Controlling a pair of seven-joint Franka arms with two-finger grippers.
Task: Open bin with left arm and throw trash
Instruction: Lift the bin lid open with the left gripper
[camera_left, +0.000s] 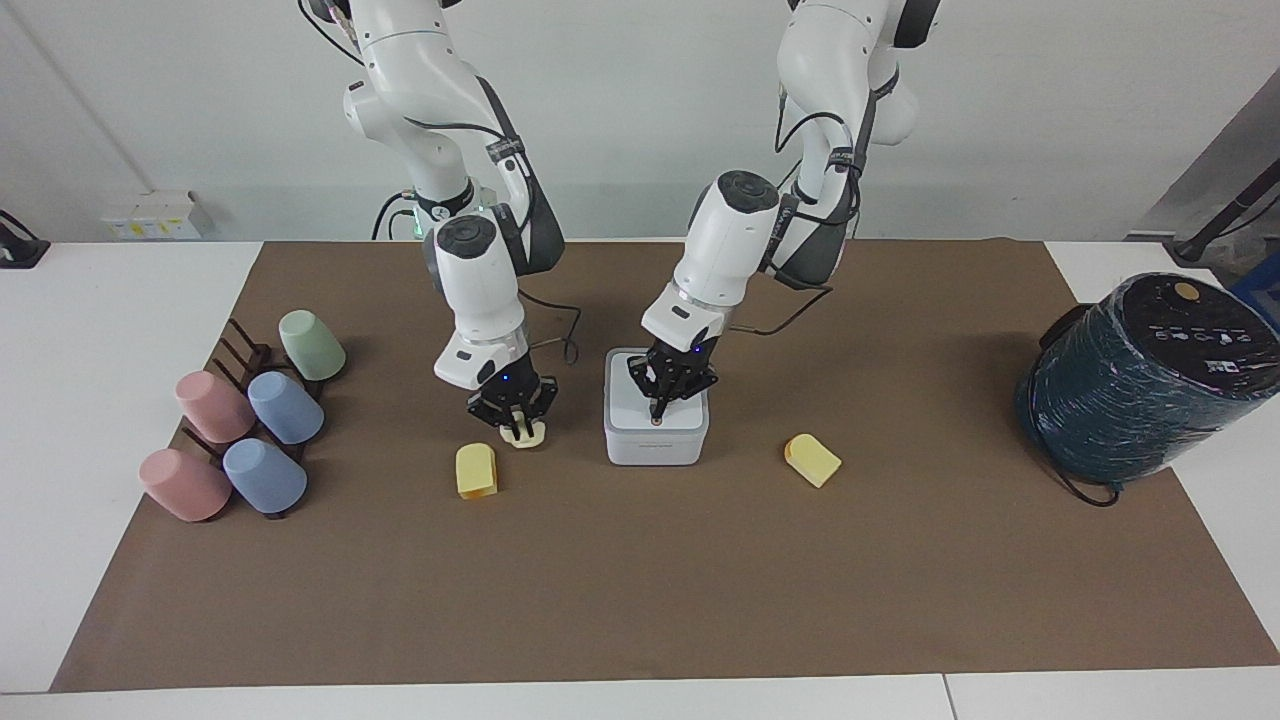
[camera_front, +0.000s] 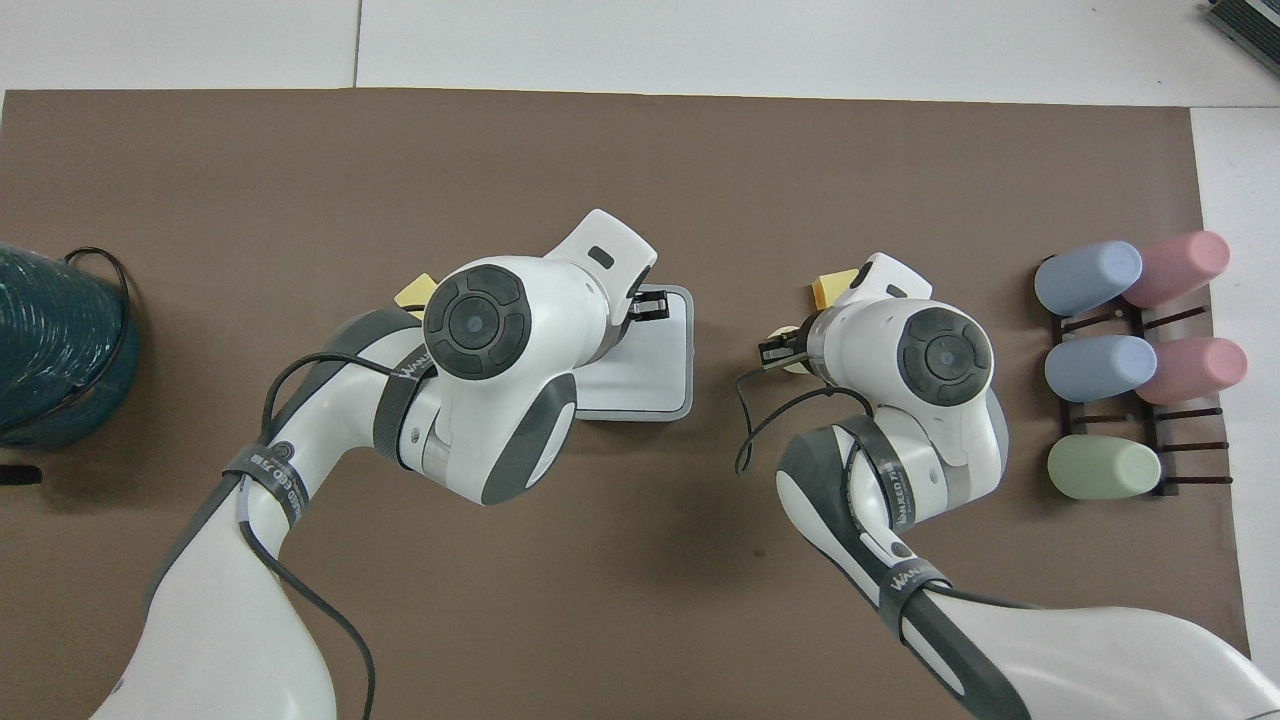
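Note:
The white bin (camera_left: 656, 438) stands mid-mat with its lid down. My left gripper (camera_left: 657, 410) is shut, its tip on the lid by the small orange dot. Beside the bin, toward the right arm's end, my right gripper (camera_left: 517, 428) is closing on the cream piece of trash (camera_left: 530, 436), low over the mat. One yellow slab (camera_left: 476, 470) lies just past it, farther from the robots. Another yellow slab (camera_left: 812, 459) lies toward the left arm's end. From overhead, the left wrist covers much of the bin (camera_front: 655, 370), and the cream piece (camera_front: 790, 335) peeks out under the right wrist.
A rack of several pastel cups (camera_left: 250, 430) lies at the right arm's end of the mat. A large dark teal wrapped cylinder (camera_left: 1140, 380) stands at the left arm's end. The brown mat (camera_left: 640, 580) stretches bare toward the table's edge away from the robots.

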